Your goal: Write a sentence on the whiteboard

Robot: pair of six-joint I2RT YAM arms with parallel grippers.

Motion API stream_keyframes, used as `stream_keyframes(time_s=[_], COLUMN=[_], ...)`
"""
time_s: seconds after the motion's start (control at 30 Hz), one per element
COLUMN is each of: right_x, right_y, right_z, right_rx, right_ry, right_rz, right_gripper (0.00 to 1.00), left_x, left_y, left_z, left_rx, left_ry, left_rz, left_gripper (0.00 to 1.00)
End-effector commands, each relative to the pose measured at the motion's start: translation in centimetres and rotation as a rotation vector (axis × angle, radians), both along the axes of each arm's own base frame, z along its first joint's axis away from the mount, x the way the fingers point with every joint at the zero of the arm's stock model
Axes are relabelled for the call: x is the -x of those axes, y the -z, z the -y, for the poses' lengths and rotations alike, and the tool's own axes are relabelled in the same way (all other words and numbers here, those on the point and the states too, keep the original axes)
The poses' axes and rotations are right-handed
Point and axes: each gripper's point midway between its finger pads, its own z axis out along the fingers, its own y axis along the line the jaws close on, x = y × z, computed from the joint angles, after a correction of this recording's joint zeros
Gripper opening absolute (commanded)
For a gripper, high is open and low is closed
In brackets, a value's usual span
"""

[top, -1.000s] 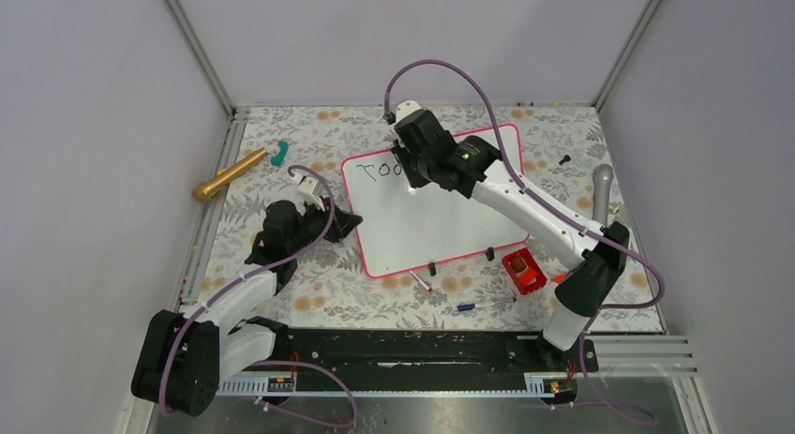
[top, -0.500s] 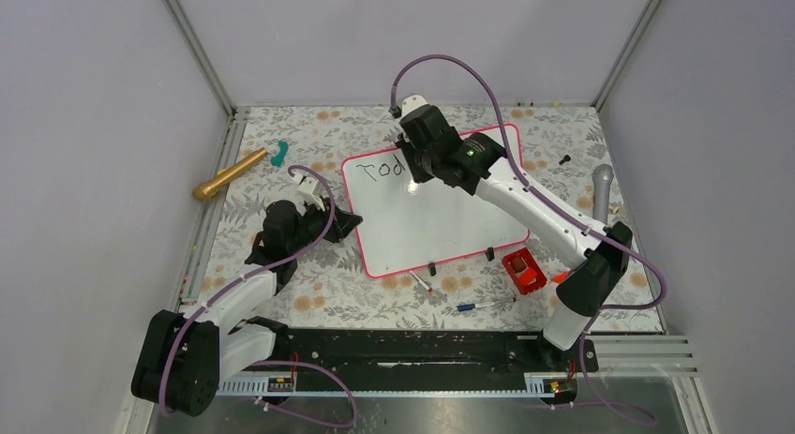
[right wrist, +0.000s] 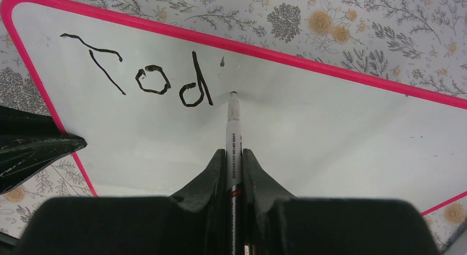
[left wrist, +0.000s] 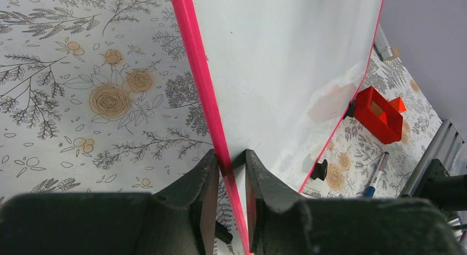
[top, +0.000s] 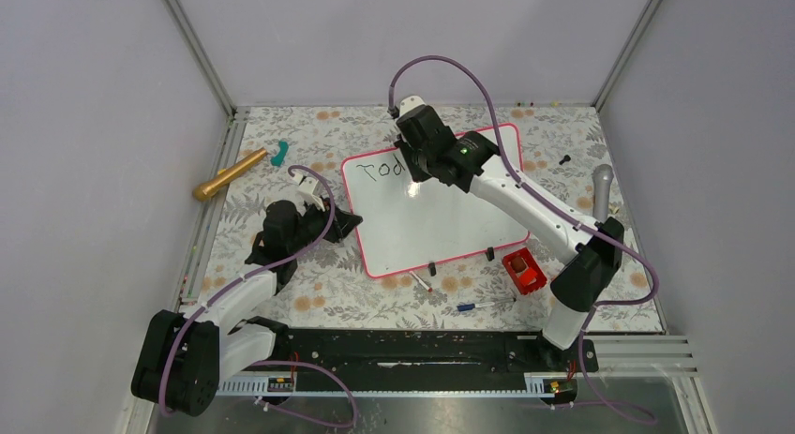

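Whiteboard, pink-framed, stands at a slant near the middle of the floral tabletop. On it the sentence reads only "Tod", in black near one corner. A marker has its tip at the white surface just beside the "d", and the right end effector is clamped on its barrel. The left end effector is pinched on the board's pink edge. A red box sits near the clipped edge.

One whiteboard, one marker, two black clips — perhaps two loose pens, one red box
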Motion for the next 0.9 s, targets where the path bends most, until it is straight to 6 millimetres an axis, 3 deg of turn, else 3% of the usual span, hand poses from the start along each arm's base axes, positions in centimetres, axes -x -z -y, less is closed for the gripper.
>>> stream_keyframes(time_s=[0.0, 0.57, 0.87], right_x=[-1.4, 0.0, 0.5], right_y=[-1.5, -0.6, -0.3], right_z=[0.3, -0.8, 0.2], right_rx=[-0.009, -0.044, -0.016], right_ry=[0.035, -0.042, -0.034], right_rz=[0.051, -0.010, -0.016], right_gripper=[0.00, 0.00, 0.00], left_x=[-0.3, -0.3, -0.3], left_y=[-1.4, -1.4, -1.4], left_z=[0.4, 0.4, 0.5], left_rx=[-0.016, -0.013, -0.014], left_ry=[0.025, 0.029, 0.030], left_rz=[0.084, 0.082, 0.082], left_gripper=[0.00, 0.00, 0.00])
